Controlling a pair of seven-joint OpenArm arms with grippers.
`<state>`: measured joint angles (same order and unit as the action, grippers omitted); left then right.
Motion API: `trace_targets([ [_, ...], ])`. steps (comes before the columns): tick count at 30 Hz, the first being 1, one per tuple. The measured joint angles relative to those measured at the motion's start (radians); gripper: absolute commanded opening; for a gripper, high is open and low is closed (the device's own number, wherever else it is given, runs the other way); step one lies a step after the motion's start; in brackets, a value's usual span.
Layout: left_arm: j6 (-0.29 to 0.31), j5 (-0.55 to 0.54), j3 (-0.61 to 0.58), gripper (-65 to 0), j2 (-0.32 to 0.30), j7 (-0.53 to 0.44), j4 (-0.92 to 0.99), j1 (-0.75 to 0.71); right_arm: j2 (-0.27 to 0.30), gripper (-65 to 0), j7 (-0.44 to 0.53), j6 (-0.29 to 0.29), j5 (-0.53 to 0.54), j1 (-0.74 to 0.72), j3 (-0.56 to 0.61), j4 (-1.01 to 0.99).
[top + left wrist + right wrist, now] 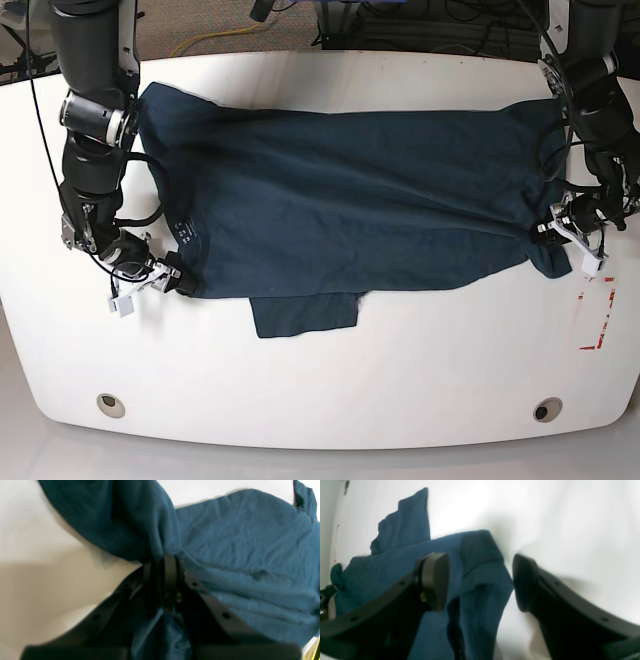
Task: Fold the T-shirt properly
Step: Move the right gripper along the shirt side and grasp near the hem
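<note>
The dark navy-teal T-shirt (340,200) lies spread across the white table (400,370), neck to the left of the base view, with one sleeve (305,315) sticking out toward the front. My left gripper (553,232) is at the shirt's right front corner. In the left wrist view it (170,565) is shut on a bunched fold of the T-shirt (250,542). My right gripper (172,281) is at the left front edge near the neck. In the right wrist view it (480,582) is open, its pads (435,580) straddling the T-shirt's edge (395,562).
A white strip with red marks (597,318) lies on the table right of the shirt. Two round holes (111,404) (547,410) sit near the table's front edge. Cables run along the floor behind the table.
</note>
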<state>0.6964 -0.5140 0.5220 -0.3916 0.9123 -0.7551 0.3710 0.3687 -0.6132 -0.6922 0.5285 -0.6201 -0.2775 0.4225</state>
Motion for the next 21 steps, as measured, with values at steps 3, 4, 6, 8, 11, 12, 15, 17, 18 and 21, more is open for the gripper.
trace_targets([
  [3, 0.0, -0.016, -0.002, -60.8, 0.0, -0.017, -0.002, -0.013, -0.01, -26.5, 0.027, 0.0, 0.002, -0.004, 0.026, -0.008],
  [4, 0.0, -0.019, -0.002, -60.8, 0.0, -0.016, -0.002, -0.014, -0.016, -26.5, 0.028, 0.0, 0.005, -0.005, 0.04, -0.008],
  [6, 0.0, -0.016, -0.004, -60.8, -0.001, -0.013, -0.002, -0.014, -0.036, -26.6, 0.03, -0.001, 0.008, -0.009, 0.056, -0.008],
  [8, 0.0, -0.011, -0.004, -60.8, -0.002, -0.013, -0.002, -0.013, -0.061, -29.6, 0.038, -0.001, 0.008, -0.011, 0.061, -0.008],
  [11, 0.004, 0.024, -0.004, -60.8, 0.0, -0.021, -0.004, -0.012, -0.08, -38.4, 0.064, -0.007, 0.006, -0.011, 0.063, -0.013],
  [12, 0.011, 0.036, -0.004, -60.8, 0.0, -0.023, -0.005, -0.01, -0.08, -41.9, 0.074, -0.007, 0.003, -0.009, 0.063, -0.014],
  [15, 0.012, 0.078, -0.004, -60.8, -0.001, -0.024, -0.009, -0.005, -0.075, -49.8, 0.098, -0.003, -0.003, -0.005, 0.063, -0.017],
  [17, 0.013, 0.098, -0.004, -60.8, 0.0, -0.027, -0.011, -0.002, -0.067, -53.4, 0.114, 0.009, -0.007, 0.0, 0.063, -0.018],
  [18, 0.013, 0.103, -0.004, -60.8, 0.0, -0.027, -0.014, -0.002, -0.064, -56.3, 0.114, 0.011, -0.007, 0.001, 0.063, -0.018],
  [21, 0.013, 0.15, -0.005, -60.8, 0.002, -0.026, -0.061, -0.008, -0.061, -62.9, 0.111, 0.011, -0.008, 0.003, 0.064, -0.018],
])
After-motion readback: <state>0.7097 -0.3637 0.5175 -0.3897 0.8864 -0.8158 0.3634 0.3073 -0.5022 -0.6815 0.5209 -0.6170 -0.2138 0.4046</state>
